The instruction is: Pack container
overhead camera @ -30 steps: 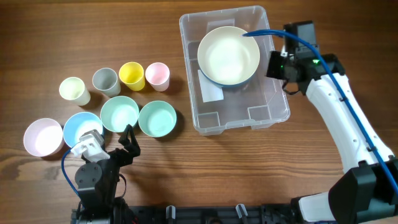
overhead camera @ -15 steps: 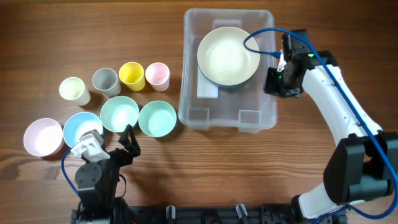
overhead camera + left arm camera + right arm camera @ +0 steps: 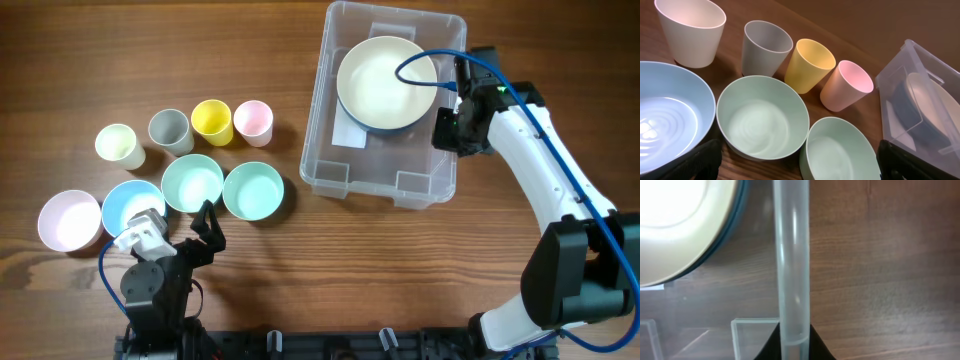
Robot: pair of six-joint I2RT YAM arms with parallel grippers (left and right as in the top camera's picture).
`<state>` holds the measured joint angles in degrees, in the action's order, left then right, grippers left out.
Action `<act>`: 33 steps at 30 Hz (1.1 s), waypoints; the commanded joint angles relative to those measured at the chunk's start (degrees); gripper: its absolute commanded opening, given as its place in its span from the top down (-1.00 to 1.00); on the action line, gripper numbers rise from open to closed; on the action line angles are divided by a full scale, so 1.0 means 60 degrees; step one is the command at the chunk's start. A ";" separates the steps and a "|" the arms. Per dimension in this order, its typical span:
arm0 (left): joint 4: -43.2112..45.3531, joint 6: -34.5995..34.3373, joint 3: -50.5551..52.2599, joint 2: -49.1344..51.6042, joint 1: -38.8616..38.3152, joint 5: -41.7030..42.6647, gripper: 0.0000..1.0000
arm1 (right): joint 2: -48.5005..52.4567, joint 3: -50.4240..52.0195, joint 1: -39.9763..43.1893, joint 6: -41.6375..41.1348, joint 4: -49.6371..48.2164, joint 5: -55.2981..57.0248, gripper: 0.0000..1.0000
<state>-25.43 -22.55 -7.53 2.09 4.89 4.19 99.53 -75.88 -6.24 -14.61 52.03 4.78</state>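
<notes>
**Overhead.** The container [image 3: 328, 172] sits toward the far right corner of the tabletop, slightly skewed to the table edges. One item is inside it, a large cream bowl [image 3: 388, 80] with a blue outside, lying at the bin's far end. The right gripper [image 3: 452, 128] is at the container's right wall. Eight items stand outside, all on the left half of the tabletop. Four are in a row: a cream cup [image 3: 119, 146], a grey cup [image 3: 170, 130], a yellow cup [image 3: 212, 121] and a pink cup [image 3: 253, 122]. Four more sit closer to the near edge: a pale pink bowl [image 3: 70, 220], a blue bowl [image 3: 128, 203], a mint bowl [image 3: 192, 183] and a second mint bowl [image 3: 253, 191]. The left gripper [image 3: 172, 222] is near the near left corner, just beside the blue bowl.

**Left wrist.** The fingers are spread wide at the two lower corners of the frame, with nothing held between them. The cups and bowls stand ahead, untouched.

**Right wrist.** The rim of the container's wall runs straight up the frame. The dark fingertips press on it from either side, so this gripper is pinching the wall. The cream bowl lies inside, to the left of the rim, with bare wood to the right.

**Assessment.** Packing is judged to be at an early stage, with one item in and eight left out. The near half of the bin is free. The hold on the wall suggests the bin is being positioned, not loaded.
</notes>
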 commanded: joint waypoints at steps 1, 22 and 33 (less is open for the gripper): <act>0.0040 0.0226 0.0029 -0.0033 -0.0044 -0.0025 -0.99 | -0.0069 0.0087 0.0098 0.0809 -0.0204 0.0885 0.83; 0.0040 0.0226 0.0029 -0.0033 -0.0044 -0.0025 -0.99 | -0.0069 0.0087 0.0098 0.2171 -0.0583 0.0244 0.91; 0.0040 0.0226 0.0029 -0.0033 -0.0044 -0.0025 -1.00 | -0.0845 -0.0106 0.0200 0.1308 -0.0856 0.0291 0.03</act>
<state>-25.43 -22.55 -7.53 2.09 4.89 4.19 99.26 -75.68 -5.52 -6.07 47.88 5.10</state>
